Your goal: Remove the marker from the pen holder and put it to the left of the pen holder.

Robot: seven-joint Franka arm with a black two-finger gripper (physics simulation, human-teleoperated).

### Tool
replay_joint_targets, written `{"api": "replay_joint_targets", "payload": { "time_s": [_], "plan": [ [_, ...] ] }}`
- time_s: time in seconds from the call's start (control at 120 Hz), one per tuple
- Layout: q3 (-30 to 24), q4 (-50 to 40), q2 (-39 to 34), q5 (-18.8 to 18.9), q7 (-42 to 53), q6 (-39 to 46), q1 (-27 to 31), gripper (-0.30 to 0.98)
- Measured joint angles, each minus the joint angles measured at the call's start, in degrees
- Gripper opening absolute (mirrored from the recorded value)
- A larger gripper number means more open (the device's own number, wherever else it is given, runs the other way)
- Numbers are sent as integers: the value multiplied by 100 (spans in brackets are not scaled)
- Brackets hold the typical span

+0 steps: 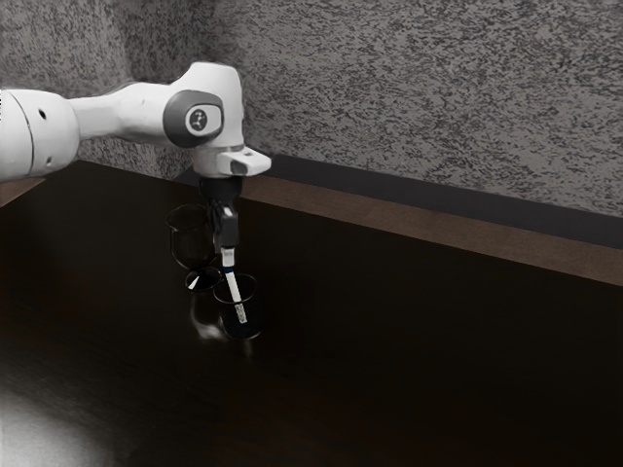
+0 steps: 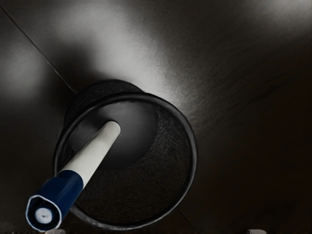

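My black gripper [image 1: 227,247] points down right over the pen holder, at the upper end of the marker. In the wrist view, the fingertips of the gripper [image 2: 156,231] stand wide apart, with the marker's cap near one of them. The white marker [image 1: 236,292] with a dark blue cap leans inside the dark round pen holder [image 1: 255,316], its capped end above the rim. From above, the marker [image 2: 95,153] slants across the rim of the pen holder [image 2: 194,146], its lower end inside.
A clear stemmed glass [image 1: 191,243] stands close to the holder, toward the exterior view's left and farther back. The dark table [image 1: 419,360] reaches to a back edge before the grey wall.
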Motion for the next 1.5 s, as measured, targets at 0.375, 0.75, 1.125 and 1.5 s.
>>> {"api": "replay_joint_targets", "payload": {
  "time_s": [0.375,0.75,1.125,1.5],
  "plan": [
    [544,-273,47,-102,-262,675,-73,35],
    [794,-269,234,-144,-601,944,-288,25],
    [793,-422,-115,-174,-819,1046,-275,-5],
    [748,-1430,-1336,-433,-946,1015,-240,-10]
  ]
}}
